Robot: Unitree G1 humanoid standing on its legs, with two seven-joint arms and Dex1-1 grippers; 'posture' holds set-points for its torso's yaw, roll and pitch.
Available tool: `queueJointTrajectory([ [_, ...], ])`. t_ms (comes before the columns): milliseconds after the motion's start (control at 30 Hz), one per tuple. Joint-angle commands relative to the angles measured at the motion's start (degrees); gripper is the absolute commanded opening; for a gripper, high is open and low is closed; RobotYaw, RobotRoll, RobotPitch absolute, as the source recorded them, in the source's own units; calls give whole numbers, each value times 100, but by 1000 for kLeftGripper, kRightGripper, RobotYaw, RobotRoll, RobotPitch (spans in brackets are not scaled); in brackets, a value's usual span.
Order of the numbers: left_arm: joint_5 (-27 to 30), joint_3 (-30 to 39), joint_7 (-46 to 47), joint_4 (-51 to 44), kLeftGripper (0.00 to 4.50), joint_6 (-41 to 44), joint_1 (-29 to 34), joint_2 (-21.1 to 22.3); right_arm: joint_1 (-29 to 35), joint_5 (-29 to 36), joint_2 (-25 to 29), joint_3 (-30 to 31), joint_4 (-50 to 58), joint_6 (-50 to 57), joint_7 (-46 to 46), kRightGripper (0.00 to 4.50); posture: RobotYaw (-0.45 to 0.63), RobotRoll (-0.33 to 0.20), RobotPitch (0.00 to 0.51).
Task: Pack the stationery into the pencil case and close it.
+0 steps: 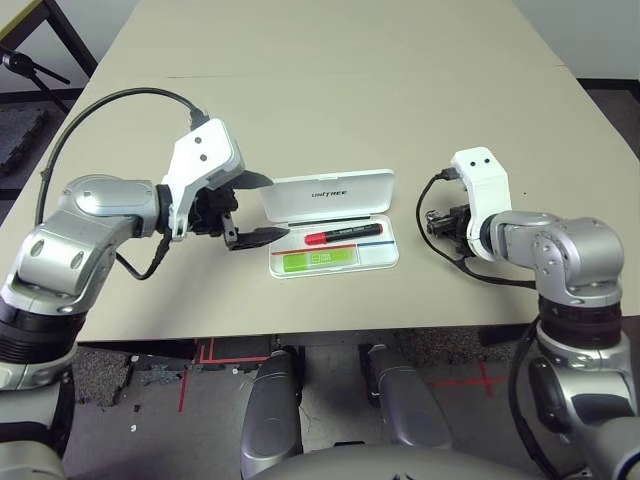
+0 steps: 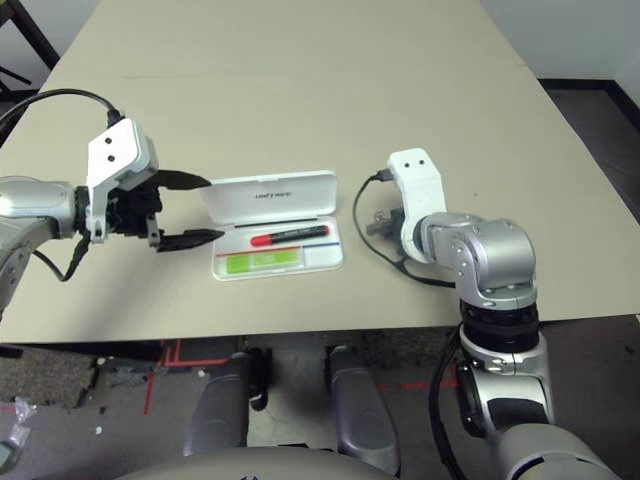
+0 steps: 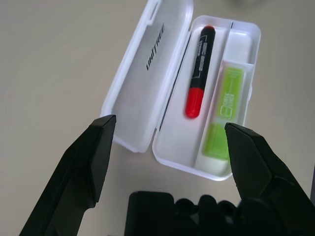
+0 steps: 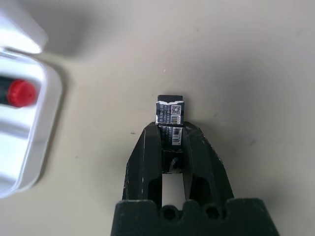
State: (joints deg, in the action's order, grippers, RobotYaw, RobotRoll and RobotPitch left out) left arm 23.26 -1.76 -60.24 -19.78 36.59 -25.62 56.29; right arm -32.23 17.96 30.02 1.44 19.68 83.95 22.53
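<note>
The right end effector [image 4: 172, 147] is clamped on a small black labelled piece [image 4: 171, 114], rigid, light and likely prone to slipping; keep the hold centred. The left end effector [image 3: 167, 147] is spread wide at the open pencil case [image 1: 385, 262], which holds the red marker [image 1: 342, 235] and green stick [image 1: 317, 260]. The surface [image 1: 330, 90] beyond offers open room.

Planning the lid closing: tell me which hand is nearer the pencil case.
Left. The left hand sits open right at the pencil case's left end, by the raised lid. The right hand is off to its right, apart from it, shut on a small black piece.
</note>
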Motion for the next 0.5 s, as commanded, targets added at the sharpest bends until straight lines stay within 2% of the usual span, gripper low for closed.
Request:
queueJointTrajectory([
  [33, 63, 192, -145, -259, 4500, -115, 286, 161, 60, 206, 567, 433, 44, -748, 696, 296, -94, 0, 201],
  [333, 171, 359, -364, -555, 4500, -272, 640, 322, -81, -12, 2143, 1263, -204, -3031, 2627, 296, -82, 0, 196],
  [500, 120, 359, -402, -599, 4500, -379, 707, 388, -233, -216, 2504, 1520, -471, -4418, 3770, 296, -76, 0, 191],
])
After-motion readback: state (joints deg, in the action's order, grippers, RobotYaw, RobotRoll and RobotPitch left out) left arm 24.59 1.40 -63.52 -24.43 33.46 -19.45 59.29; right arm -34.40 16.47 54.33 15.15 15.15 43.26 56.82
